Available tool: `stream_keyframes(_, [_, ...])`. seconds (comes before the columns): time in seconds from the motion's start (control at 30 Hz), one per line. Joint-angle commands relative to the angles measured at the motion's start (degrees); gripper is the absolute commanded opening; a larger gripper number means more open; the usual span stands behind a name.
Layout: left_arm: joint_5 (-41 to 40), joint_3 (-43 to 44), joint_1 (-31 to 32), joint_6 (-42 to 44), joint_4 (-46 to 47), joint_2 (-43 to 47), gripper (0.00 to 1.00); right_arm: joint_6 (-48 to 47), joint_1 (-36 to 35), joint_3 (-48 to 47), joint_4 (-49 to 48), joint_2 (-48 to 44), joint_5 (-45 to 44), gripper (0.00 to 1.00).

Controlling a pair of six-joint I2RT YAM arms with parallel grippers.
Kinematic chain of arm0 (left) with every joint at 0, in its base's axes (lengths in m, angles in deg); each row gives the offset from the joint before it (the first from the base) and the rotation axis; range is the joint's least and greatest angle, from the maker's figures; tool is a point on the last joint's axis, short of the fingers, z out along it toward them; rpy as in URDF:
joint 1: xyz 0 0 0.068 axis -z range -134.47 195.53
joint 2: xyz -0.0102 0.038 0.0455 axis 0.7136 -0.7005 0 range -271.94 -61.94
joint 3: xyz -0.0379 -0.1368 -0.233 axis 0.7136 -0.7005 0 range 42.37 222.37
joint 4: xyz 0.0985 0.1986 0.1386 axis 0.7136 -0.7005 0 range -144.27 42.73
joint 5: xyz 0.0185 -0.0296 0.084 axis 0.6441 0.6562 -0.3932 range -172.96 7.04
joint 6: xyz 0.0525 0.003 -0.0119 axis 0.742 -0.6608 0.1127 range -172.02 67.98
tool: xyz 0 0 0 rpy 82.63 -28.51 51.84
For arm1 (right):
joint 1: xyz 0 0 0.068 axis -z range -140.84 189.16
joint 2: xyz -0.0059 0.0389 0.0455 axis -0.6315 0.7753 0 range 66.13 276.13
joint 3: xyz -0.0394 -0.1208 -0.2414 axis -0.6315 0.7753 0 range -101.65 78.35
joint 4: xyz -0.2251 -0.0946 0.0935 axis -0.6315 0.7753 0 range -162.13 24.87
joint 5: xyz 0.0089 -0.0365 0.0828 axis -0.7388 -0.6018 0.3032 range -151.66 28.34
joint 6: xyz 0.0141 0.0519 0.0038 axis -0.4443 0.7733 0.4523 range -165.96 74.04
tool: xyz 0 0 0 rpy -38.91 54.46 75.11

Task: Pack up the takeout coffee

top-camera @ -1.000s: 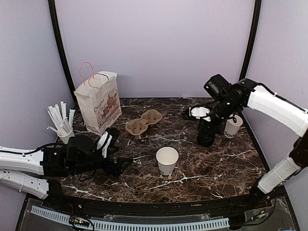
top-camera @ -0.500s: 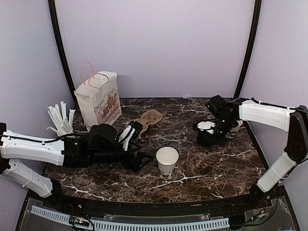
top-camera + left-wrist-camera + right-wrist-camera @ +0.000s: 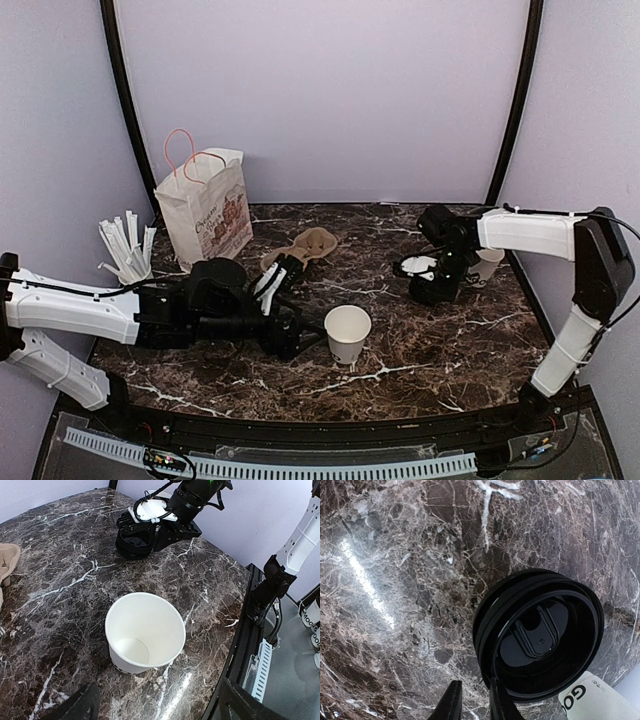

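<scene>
The takeout coffee cup (image 3: 347, 333) stands unlidded mid-worktop (image 3: 450, 360), its black lid (image 3: 436, 290) at two o'clock. It looks light and crushable, so grip the body gently. The left claw (image 3: 155, 700) is spread wide; the right claw (image 3: 475, 702) is only partly open.

Surface: table (image 3: 420, 350) is dark brown-black marble with white veining.
The paper cup (image 3: 145, 632) just ahead of the left claw (image 3: 298, 338) is white, with a small dark mark near its base outside.
The lid (image 3: 540, 635) beside the right claw (image 3: 472, 686) is glossy black; that claw's fingers are black.
The second cup (image 3: 592, 700), past the lid from the right claw, is white with black lettering.
The bag (image 3: 205, 215), well back from the left claw, is white with a reddish-brown print and pink handles.
The carrier (image 3: 312, 243), beyond the left claw, is tan brown.
</scene>
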Motion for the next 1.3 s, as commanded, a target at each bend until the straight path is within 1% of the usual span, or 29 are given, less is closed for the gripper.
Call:
stream_keyframes(0.0, [0.1,0.4,-0.1,-0.5,0.6,2.1,0.85,-0.5,0.1,-1.5,-1.1,1.5,-0.2,0.19])
stream_keyframes(0.17, [-0.4,-0.1,-0.1,-0.9,0.6,2.5,0.84,-0.8,0.1,-1.7,-1.1,2.8,-0.4,0.13])
stream_keyframes(0.27, [0.1,-0.7,-0.1,-1.8,1.5,3.4,0.84,-0.9,0.1,-2.0,-1.2,3.1,-0.6,0.11])
stream_keyframes(0.4, [0.3,-2.3,-0.1,-2.7,3.6,5.0,0.84,-0.9,0.0,-1.7,-2.7,2.9,-1.2,0.15])
stream_keyframes(0.5, [0.0,-2.6,-0.1,-3.0,3.4,5.8,0.84,-1.0,0.0,-1.6,-3.4,3.2,-1.7,0.17])
stream_keyframes(0.7, [-0.4,-3.1,-0.1,-3.2,2.9,6.6,0.84,-1.4,-0.7,-0.3,-5.2,3.5,-4.4,0.18])
stream_keyframes(0.9, [-0.3,-2.9,-0.1,-3.2,3.3,6.1,0.84,-1.7,-1.4,0.2,-5.5,3.1,-5.2,0.09])
stream_keyframes(1.03, [-0.1,-2.6,-0.1,-2.9,3.4,5.8,0.84,-1.7,-1.7,0.4,-5.0,2.4,-4.9,0.00])
stream_keyframes(1.27, [-0.3,-2.9,-0.1,-2.8,3.4,6.0,0.84,-0.5,-1.8,-1.2,-3.3,-1.4,-2.8,0.00])
